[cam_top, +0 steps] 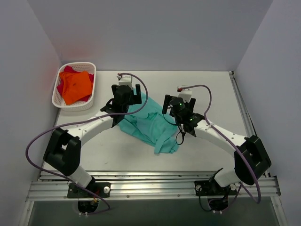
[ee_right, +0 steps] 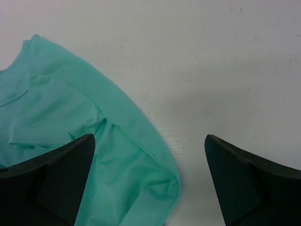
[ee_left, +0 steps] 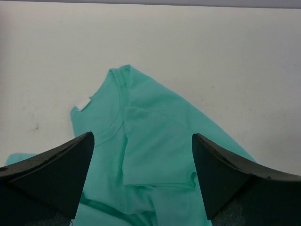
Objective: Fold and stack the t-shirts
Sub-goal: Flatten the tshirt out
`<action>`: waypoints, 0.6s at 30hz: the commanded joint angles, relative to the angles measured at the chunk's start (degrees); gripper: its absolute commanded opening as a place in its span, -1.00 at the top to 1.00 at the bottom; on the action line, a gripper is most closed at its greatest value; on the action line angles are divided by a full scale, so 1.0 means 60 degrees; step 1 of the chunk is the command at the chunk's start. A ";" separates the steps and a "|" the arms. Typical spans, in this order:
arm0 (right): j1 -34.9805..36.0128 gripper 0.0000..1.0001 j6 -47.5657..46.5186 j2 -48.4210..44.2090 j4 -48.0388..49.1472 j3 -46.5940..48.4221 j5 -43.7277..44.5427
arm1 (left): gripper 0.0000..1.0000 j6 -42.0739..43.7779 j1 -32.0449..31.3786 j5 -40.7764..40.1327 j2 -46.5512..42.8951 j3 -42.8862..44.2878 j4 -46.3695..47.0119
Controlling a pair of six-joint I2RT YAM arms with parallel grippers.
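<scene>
The teal-green t-shirt lies crumpled on the table between my two arms. My left gripper hovers open over its far left part; the left wrist view shows the collar with a white label and a folded sleeve between the wide-spread fingers. My right gripper is open above the shirt's right edge; its view shows the curved cloth edge between the fingers. The orange t-shirt lies on the magenta-red t-shirt in the basket.
The white lattice basket stands at the table's back left corner. Grey walls close in the table at the back and both sides. A metal rail runs along the near edge by the arm bases.
</scene>
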 commanded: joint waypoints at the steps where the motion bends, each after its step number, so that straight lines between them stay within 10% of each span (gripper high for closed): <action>1: -0.0094 -1.00 0.0099 -0.0519 0.0287 0.0004 0.0132 | -0.88 0.0024 -0.0009 0.1817 0.0764 0.0912 0.0222; 18: -0.0680 -0.97 0.0728 -0.0051 -0.0563 0.0179 0.0631 | -0.88 -0.0576 -0.0243 0.3303 0.3711 0.2878 -0.1244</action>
